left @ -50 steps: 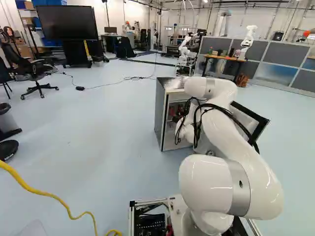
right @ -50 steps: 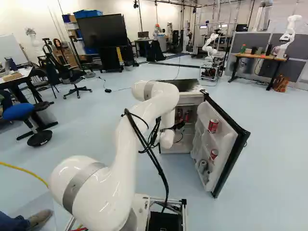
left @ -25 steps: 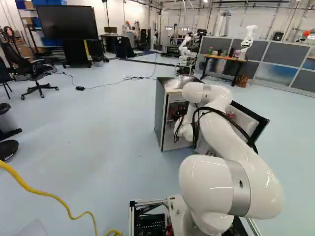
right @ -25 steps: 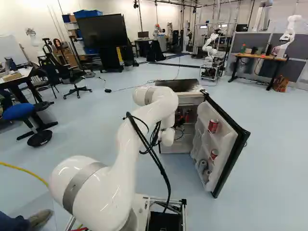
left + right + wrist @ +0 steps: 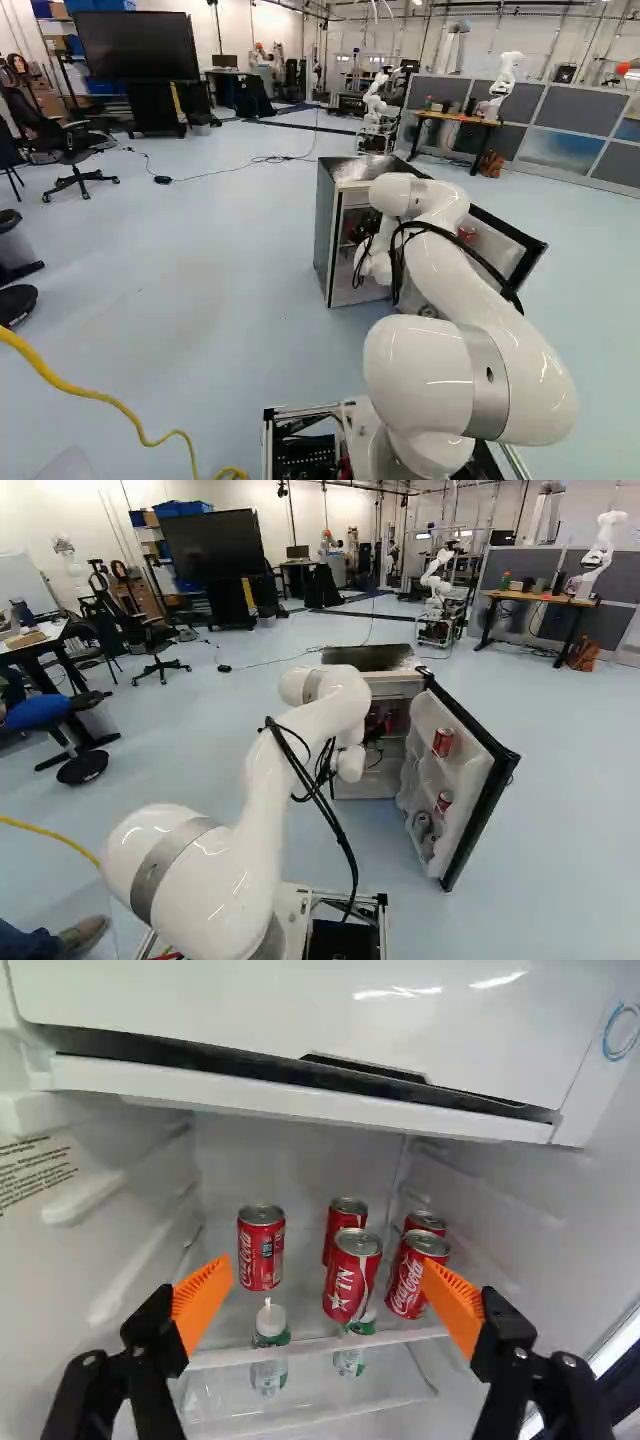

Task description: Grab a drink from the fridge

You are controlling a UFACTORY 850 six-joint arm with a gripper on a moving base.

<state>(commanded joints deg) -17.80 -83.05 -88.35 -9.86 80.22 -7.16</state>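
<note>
I've got my arm (image 5: 300, 755) bent forward with the pincer (image 5: 376, 730) at the open fridge (image 5: 325, 240). On the wrist view, the pincer (image 5: 326, 1266) is wide apart, orange pads (image 5: 203, 1300) facing each other, nothing clamped. Drinks: 5 red cans upright on the shelf (image 5: 310, 1347) ahead. 1 lone can (image 5: 261, 1255) is nearer one finger. The other 4 are grouped towards the other finger: a front can (image 5: 352, 1280) with 1 can behind it (image 5: 342, 1222), then another front can (image 5: 408, 1278) right by that finger's pad in view, with 1 more behind (image 5: 425, 1222). Can't tell if that pad touches. 2 bottles (image 5: 269, 1370) (image 5: 349, 1362) with green labels show lower down, below the cans. White panel (image 5: 300, 1010) runs across above the cans. Door (image 5: 470, 780) is swung out to the arm's right, 2 red cans (image 5: 443, 742) (image 5: 444, 801) in its racks, grey can (image 5: 421, 825) lower. Another robot (image 5: 437, 580) is well beyond the fridge, near a tabletop (image 5: 550, 599).
</note>
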